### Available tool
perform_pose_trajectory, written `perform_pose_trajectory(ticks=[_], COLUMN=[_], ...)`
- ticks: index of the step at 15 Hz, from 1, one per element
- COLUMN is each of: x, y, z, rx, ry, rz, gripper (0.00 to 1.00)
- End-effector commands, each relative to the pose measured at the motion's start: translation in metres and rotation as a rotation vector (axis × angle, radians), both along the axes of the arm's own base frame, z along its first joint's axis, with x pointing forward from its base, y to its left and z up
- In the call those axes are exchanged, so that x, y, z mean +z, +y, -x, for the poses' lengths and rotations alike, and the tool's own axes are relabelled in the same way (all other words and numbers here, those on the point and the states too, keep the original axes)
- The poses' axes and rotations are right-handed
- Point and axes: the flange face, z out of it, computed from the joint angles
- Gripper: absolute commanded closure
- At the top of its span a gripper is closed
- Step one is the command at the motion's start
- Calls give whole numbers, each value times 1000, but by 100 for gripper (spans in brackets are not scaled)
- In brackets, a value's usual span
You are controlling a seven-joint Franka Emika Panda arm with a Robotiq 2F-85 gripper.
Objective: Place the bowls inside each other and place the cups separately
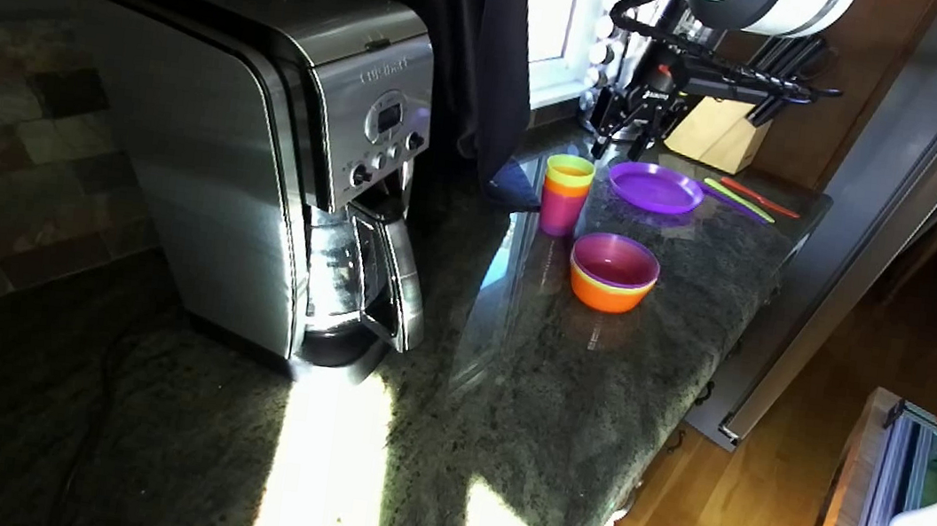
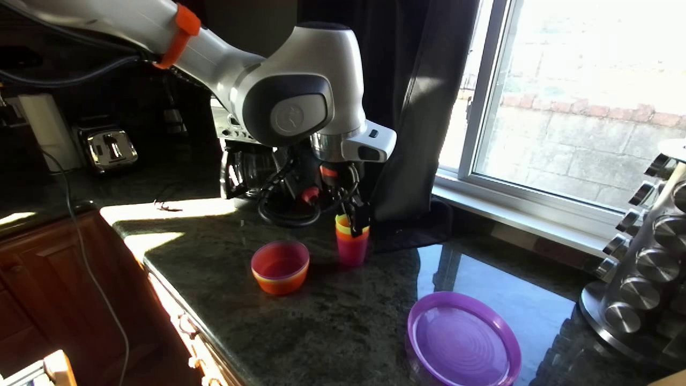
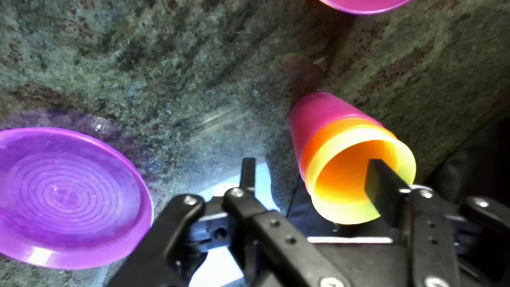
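The bowls stand nested on the dark counter: purple bowl inside, a thin lime green rim, orange bowl outermost. The stack shows in both exterior views; in the wrist view only a purple rim shows. The cups stand upright in one stack: lime green cup on top, orange cup, pink cup at the bottom. My gripper is open, holding nothing. In the wrist view one finger overlaps the lime cup's mouth, the other is left of the stack; I cannot tell whether it touches.
A purple plate lies on the counter near the cups. Cutlery and a knife block are beyond it. A coffee maker stands on the counter. A dark curtain hangs behind the cups, and a spice rack stands near the window.
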Motion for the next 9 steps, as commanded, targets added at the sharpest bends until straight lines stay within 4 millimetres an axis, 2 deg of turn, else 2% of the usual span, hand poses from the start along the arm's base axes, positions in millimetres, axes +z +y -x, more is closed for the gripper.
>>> perform_pose_trajectory(ticks=[1, 3, 4, 7, 9], x=[-3, -6, -7, -11, -14], y=[1, 0, -1, -1, -1], z=[-13, -17, -19, -25, -28], rx=[-14, -15, -17, -18, -17], ry=[47, 54, 56, 58, 61], rz=[-3, -4, -3, -4, -4], gripper=[50, 55, 52, 51, 55])
